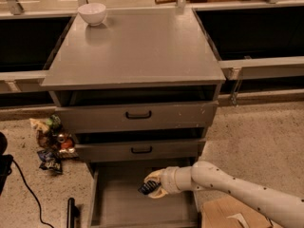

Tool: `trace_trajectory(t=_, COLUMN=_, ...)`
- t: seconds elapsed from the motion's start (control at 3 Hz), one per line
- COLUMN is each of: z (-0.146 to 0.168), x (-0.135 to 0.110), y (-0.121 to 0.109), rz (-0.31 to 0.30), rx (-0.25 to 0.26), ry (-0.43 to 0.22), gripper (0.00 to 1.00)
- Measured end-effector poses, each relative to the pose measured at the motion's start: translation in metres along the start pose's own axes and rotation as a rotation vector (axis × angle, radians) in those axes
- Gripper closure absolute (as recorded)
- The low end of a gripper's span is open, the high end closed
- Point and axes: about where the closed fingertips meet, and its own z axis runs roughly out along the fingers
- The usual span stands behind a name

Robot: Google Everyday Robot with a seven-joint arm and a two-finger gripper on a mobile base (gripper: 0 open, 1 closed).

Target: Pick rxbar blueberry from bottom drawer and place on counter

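End effector (153,189) clamped on the bar (146,188) over the drawer (118,204) — long axis runs 2 to 8 o'clock.

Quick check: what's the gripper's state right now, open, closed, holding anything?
Gripper: closed on the rxbar blueberry, held over the floor of the open bottom drawer.

**Room around the open drawer and table**

The hand (153,186), gripping the rxbar blueberry (147,188), is hovering over the open bottom drawer's (118,204) bare floor. The middle drawer front (137,150) is overhanging just behind it. On the table (142,51), a white bowl (92,13) is occupying the far left corner.
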Motion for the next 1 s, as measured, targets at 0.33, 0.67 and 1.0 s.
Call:
trace_trajectory(t=0.33, z=-0.039, x=-0.035, y=-0.041, rz=-0.173, rx=0.046, ry=-0.006, gripper=1.00)
trace_trajectory(t=0.67, z=-0.085, x=-0.064, y=-0.094, rz=-0.329, rx=0.081, ry=0.017, gripper=1.00)
trace_trajectory(t=1.0, z=-0.132, x=-0.062, y=-0.135, rz=-0.397, rx=0.141, ry=0.018, gripper=1.00)
